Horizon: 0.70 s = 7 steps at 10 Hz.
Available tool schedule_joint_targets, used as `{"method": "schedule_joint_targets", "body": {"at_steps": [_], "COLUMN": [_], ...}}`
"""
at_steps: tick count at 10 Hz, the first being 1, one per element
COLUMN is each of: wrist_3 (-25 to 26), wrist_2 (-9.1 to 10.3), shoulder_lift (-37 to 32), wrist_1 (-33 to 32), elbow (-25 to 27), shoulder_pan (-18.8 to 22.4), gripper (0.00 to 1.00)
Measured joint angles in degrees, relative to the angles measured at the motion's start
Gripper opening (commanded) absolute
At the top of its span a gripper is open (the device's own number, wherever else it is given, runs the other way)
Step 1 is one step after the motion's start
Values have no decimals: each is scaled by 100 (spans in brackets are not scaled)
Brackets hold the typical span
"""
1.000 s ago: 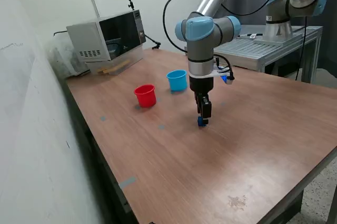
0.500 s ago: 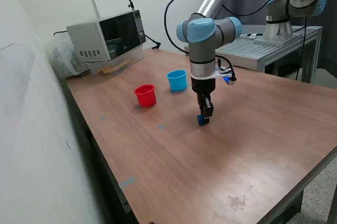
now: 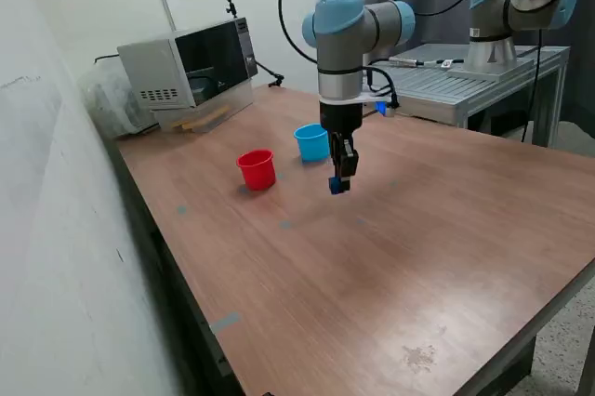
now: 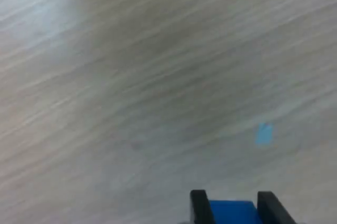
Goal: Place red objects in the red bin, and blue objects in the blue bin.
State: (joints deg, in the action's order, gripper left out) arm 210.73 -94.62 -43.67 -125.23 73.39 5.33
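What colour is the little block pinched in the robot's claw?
Dark blue. The cube shows best in the wrist view, clamped between the black fingers of the gripper.

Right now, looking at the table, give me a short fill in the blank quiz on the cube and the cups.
1. The gripper fingers hold a small ____ cube.
2. The held cube is ____ the table, not resting on it.
3. The cup nearest the gripper is the ____ cup.
4. The red cup stands ____.

Missing words: blue; above; light blue; upright

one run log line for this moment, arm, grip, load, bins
arm: above table, near blue cup | gripper: shut on blue cube | cube: off the table | red cup: upright, untouched
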Motion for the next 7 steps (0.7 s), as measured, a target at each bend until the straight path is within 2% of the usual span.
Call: {"method": "schedule_joint_targets", "body": {"at_steps": [3, 7], "wrist_3": [-237, -805], "wrist_2": [-8, -6], "shoulder_lift": [-821, -1997], "wrist_1": [-7, -9], "elbow": [949, 2347], "shoulder_pan": [-546, -1607], "gripper": [0, 0]}}
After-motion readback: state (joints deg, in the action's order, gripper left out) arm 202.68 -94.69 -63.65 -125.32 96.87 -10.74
